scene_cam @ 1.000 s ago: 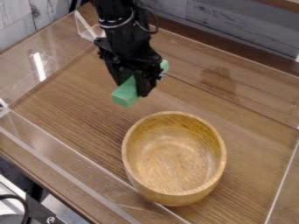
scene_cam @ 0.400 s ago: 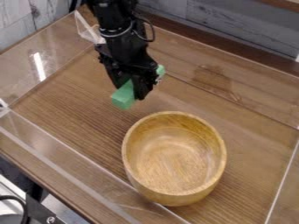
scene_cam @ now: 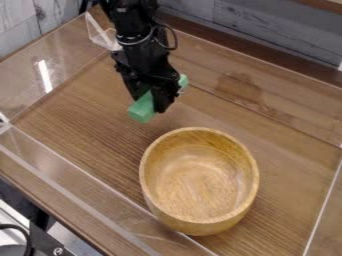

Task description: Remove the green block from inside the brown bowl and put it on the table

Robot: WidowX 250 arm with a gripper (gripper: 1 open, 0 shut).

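Observation:
The green block (scene_cam: pixel 142 109) hangs tilted in my gripper (scene_cam: pixel 155 101), whose black fingers are shut around its middle. It is just above the table (scene_cam: pixel 80 130), left of and behind the brown bowl (scene_cam: pixel 201 180). The bowl is empty, its wood-grain inside fully visible. My arm comes down from the top of the view, pointing almost straight down.
Clear acrylic walls (scene_cam: pixel 54 60) edge the tabletop on the left, front and right. A grey plank wall stands behind. Dark cables show at the bottom left corner (scene_cam: pixel 20 240).
The gripper with the green block has sunk a little toward the table and shifted slightly left, away from the bowl. The bowl has not moved.

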